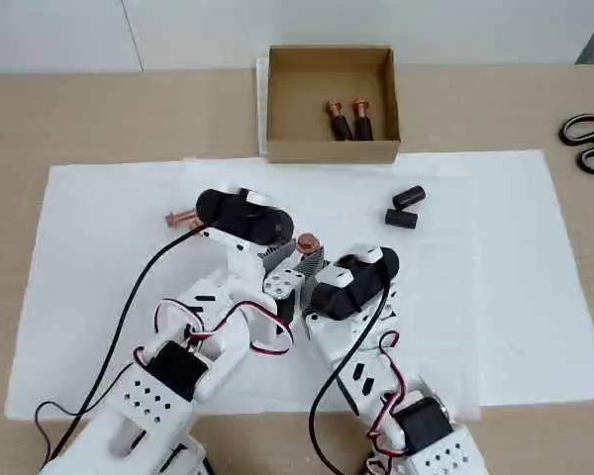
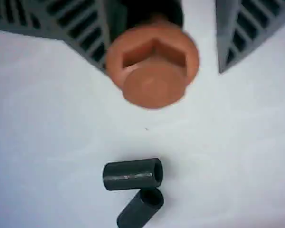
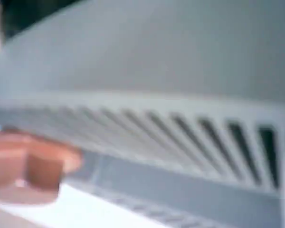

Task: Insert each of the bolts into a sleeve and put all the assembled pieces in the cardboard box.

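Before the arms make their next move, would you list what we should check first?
1. Middle bolt seated in a sleeve: cannot tell.
2. Firm grip on that bolt: cannot tell.
3. Spare sleeves free on the paper: ok, two lie there.
4. Second bolt in plain sight: not ok, an arm partly covers it.
5. Box has room: ok, two finished pieces inside.

wooden table [image 1: 79, 119] | white sheet [image 1: 495, 297] over it | scissors [image 1: 589, 143] at edge | wall [image 1: 178, 30] behind, perhaps white panels
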